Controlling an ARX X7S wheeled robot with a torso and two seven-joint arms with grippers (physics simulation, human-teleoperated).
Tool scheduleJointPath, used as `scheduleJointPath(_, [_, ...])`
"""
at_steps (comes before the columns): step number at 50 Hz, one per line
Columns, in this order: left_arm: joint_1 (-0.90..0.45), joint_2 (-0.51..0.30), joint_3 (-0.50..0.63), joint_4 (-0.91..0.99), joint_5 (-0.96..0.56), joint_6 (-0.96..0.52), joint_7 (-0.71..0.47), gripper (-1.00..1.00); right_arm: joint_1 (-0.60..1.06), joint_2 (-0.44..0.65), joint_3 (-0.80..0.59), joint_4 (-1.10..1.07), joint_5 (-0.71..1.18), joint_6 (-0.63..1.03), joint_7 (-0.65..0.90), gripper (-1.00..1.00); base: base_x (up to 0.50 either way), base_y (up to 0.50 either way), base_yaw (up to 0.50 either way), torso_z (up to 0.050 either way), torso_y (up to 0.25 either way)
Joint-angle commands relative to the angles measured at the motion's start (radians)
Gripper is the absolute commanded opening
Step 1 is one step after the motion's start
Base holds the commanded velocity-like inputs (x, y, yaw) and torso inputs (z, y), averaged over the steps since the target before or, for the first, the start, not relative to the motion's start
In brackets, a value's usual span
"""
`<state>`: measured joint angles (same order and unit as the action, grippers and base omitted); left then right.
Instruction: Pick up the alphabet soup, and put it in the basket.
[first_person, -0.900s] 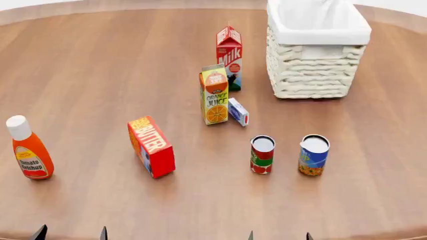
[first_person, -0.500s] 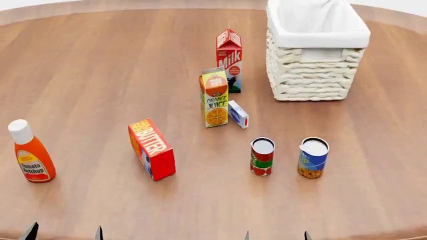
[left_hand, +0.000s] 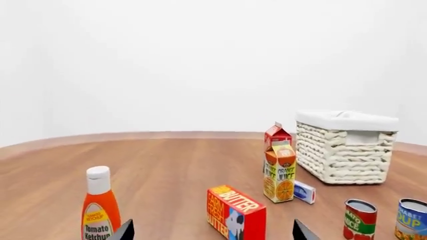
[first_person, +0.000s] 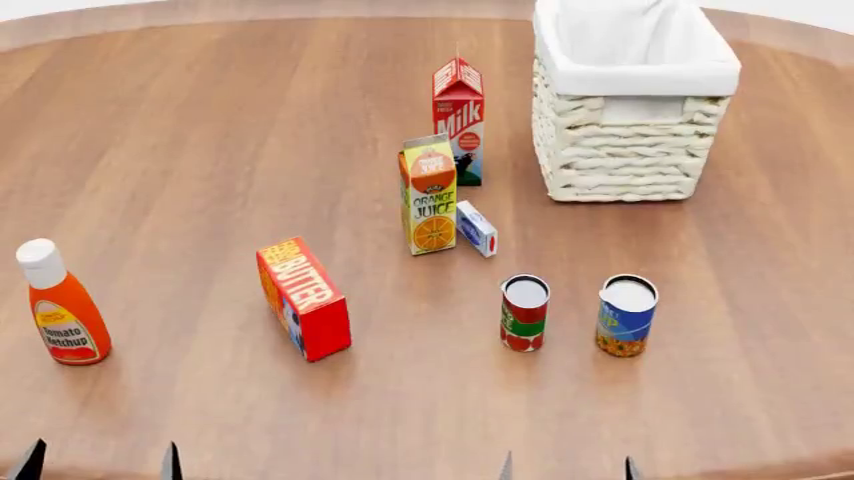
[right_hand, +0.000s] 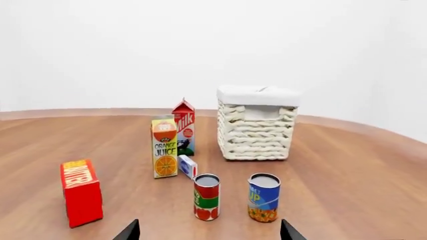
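Note:
The alphabet soup is a blue and yellow can standing on the wooden table, right of a red and green can. It also shows in the right wrist view and at the edge of the left wrist view. The cream wicker basket with white cloth lining stands at the back right, and shows in the right wrist view. My left gripper and right gripper are both open and empty at the near table edge; only their fingertips show. The right gripper is in front of the two cans.
A ketchup bottle stands at the left and a red butter box in the middle. An orange juice carton, a milk carton and a small white and blue box stand in front and left of the basket.
The head view shifted slightly at first. My left gripper's fingertips have slid left and slightly higher in that view. The right fingertips have barely moved. No object has moved.

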<state>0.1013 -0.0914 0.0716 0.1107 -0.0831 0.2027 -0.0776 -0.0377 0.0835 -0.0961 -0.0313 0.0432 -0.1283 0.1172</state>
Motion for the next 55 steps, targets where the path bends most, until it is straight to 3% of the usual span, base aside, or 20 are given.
scheduleJointPath(1, [0.014,-0.025,-0.029,0.038,-0.062,0.012,-0.022,1.00,-0.018,0.024,0.034,-0.053,0.066,-0.003,0.024,1.00,0.00,0.00,0.00,0.000,0.000])
scheduleJointPath(11, [0.028,-0.041,-0.065,0.066,-0.106,0.021,-0.049,1.00,0.005,0.037,0.058,-0.033,0.103,-0.003,0.044,1.00,0.00,0.00,0.00,0.000,0.000])
scheduleJointPath(55, [0.013,-0.069,-0.028,0.039,-0.117,0.050,-0.085,1.00,0.023,0.065,0.031,-0.016,0.141,0.005,0.087,1.00,0.00,-0.09,0.00,0.000,0.000])
